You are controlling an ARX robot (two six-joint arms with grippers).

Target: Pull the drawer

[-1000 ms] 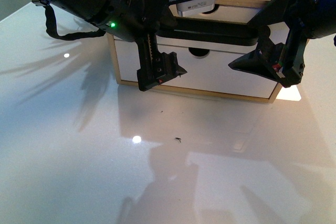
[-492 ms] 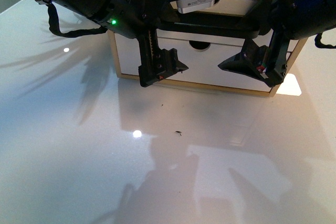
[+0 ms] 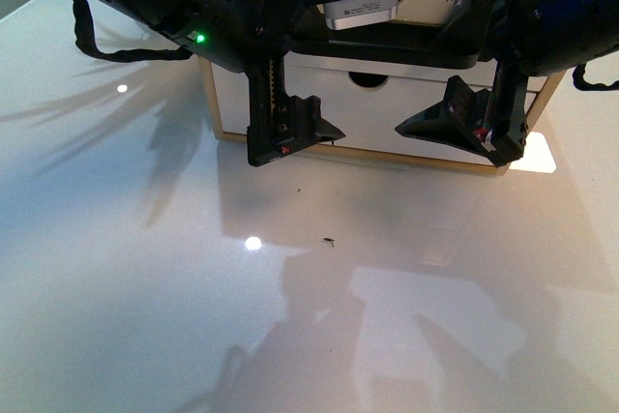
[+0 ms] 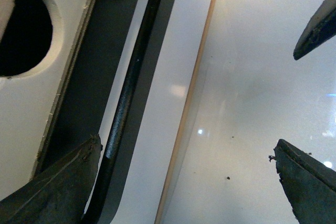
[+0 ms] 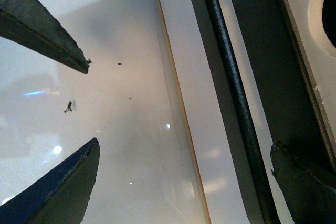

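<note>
Left pincer (image 4: 185,145) and right pincer (image 5: 184,145) are both wide open, gripping nothing, straddling the bar handle (image 4: 126,103) of the drawer (image 3: 387,128). Outer fingers (image 4: 304,182) sit over the desk (image 4: 262,103), past the front edge.

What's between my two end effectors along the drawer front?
Only the drawer itself: bare white front and black bar handle between the left end effector and right end effector, shown in front and wrist views.

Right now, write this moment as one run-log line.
left gripper: open, bar between fingers | right gripper: open, bar between fingers | drawer: bar not gripped
</note>
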